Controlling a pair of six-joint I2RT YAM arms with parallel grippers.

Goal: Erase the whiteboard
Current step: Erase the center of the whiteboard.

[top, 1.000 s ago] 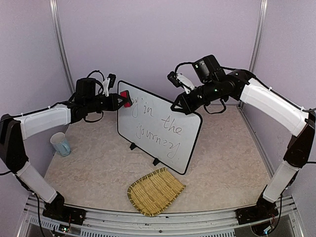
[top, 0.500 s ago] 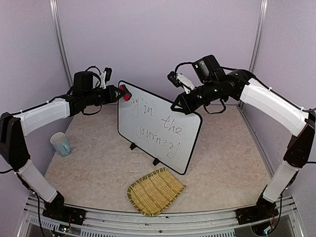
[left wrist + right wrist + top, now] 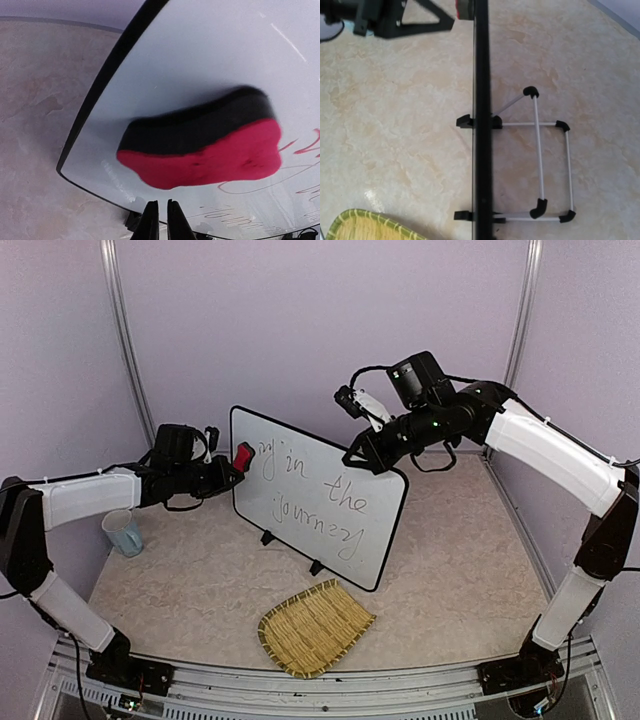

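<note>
The whiteboard (image 3: 320, 530) stands upright on two black feet mid-table, with dark handwriting (image 3: 318, 488) across it. My left gripper (image 3: 233, 461) is shut just short of a red and black eraser (image 3: 244, 454), which presses on the board's upper left corner. In the left wrist view the eraser (image 3: 210, 150) lies flat on the white surface (image 3: 200, 55), beyond my closed fingertips (image 3: 151, 222). My right gripper (image 3: 354, 456) is shut on the board's top rim. The right wrist view looks straight down that black rim (image 3: 481, 100); its fingers do not show there.
A woven straw mat (image 3: 315, 625) lies in front of the board, its edge also in the right wrist view (image 3: 365, 227). A pale blue cup (image 3: 122, 532) stands at the left. A wire stand (image 3: 545, 165) props the board from behind. Walls enclose the table.
My left gripper with the eraser rose along the board's left top corner, then dropped lower and back to the left. The board's left edge shifted slightly left. The right arm barely moved.
</note>
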